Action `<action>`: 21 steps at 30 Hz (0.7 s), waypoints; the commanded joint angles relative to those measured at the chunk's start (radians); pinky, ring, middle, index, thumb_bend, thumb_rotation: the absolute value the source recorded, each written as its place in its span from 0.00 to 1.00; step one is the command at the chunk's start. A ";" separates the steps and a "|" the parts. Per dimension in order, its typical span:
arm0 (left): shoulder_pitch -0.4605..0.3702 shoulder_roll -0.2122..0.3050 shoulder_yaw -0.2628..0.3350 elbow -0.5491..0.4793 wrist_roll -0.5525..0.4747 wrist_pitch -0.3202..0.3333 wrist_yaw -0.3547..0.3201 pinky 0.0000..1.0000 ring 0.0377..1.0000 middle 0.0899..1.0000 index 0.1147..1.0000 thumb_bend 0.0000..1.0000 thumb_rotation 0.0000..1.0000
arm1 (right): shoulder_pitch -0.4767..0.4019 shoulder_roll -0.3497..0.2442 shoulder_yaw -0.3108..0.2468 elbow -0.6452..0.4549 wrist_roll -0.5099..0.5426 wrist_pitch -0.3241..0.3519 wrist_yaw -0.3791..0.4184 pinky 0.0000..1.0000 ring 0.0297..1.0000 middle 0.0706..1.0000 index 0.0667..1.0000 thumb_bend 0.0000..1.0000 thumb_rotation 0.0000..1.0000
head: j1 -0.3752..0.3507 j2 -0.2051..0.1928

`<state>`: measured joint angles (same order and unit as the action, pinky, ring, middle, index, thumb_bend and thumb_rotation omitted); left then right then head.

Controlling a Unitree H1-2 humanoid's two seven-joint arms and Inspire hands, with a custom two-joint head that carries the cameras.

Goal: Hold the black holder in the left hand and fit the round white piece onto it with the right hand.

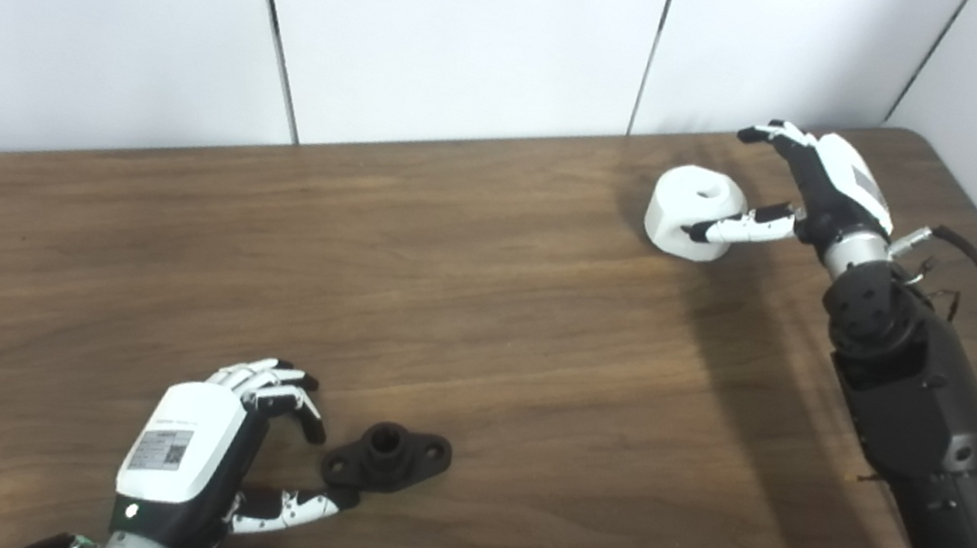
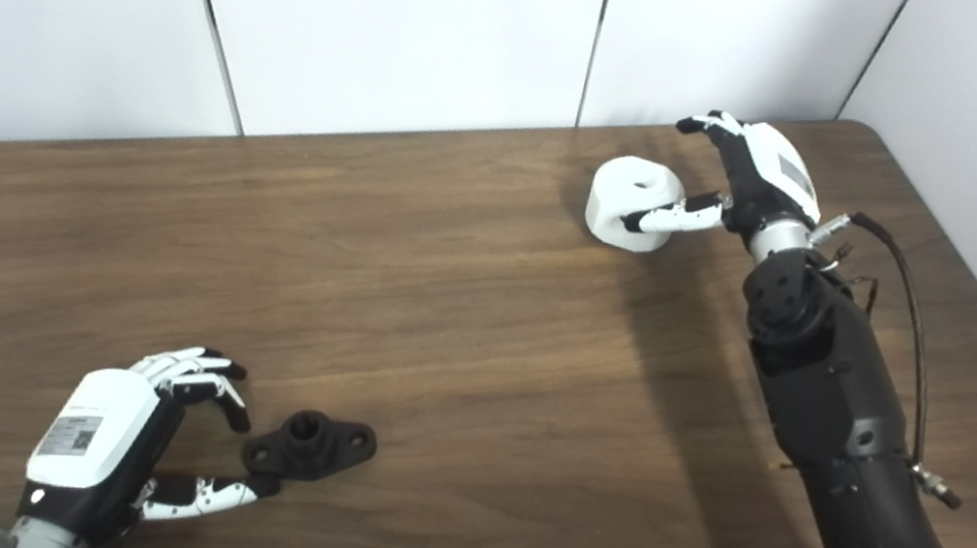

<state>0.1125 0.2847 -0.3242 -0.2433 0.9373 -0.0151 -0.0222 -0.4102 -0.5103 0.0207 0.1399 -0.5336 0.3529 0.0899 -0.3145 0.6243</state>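
Note:
The black holder (image 1: pixel 388 457) lies flat on the wooden table (image 1: pixel 479 331) near the front left, a short socket standing up from its flange. My left hand (image 1: pixel 210 455) is just left of it, open, its thumb tip touching the holder's near end and its fingers curled above the table. The round white piece (image 1: pixel 695 211), a thick disc with a centre hole, rests at the back right. My right hand (image 1: pixel 805 192) is open beside it, thumb against its near side and fingers spread above its far side, not closed around it.
White wall panels (image 1: pixel 450 23) stand along the table's back edge and at the right. My right forearm (image 1: pixel 919 401) crosses the table's right side, with a cable looping off it. Bare wood lies between the two pieces.

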 commanded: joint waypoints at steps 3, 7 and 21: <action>0.025 0.028 0.010 0.034 0.039 0.066 -0.072 0.79 0.83 0.74 0.42 0.52 0.05 | -0.054 -0.045 0.006 -0.019 -0.014 0.006 0.007 0.90 0.99 0.95 0.82 0.91 0.27 | 0.000 0.000; 0.026 0.028 0.009 0.041 0.036 0.060 -0.064 0.79 0.82 0.74 0.42 0.52 0.05 | -0.059 -0.048 0.015 -0.009 -0.013 0.010 0.020 0.91 0.99 0.95 0.82 0.92 0.28 | -0.009 -0.015; 0.028 0.021 0.013 0.053 0.026 0.050 -0.042 0.79 0.82 0.73 0.42 0.52 0.05 | -0.075 -0.059 0.049 -0.005 -0.019 0.026 0.040 0.87 0.99 0.94 0.77 0.88 0.27 | -0.008 -0.018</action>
<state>0.1115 0.2826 -0.3227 -0.2441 0.9420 -0.0137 -0.0221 -0.4366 -0.5398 0.0796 0.1545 -0.5440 0.3864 0.1416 -0.3221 0.6059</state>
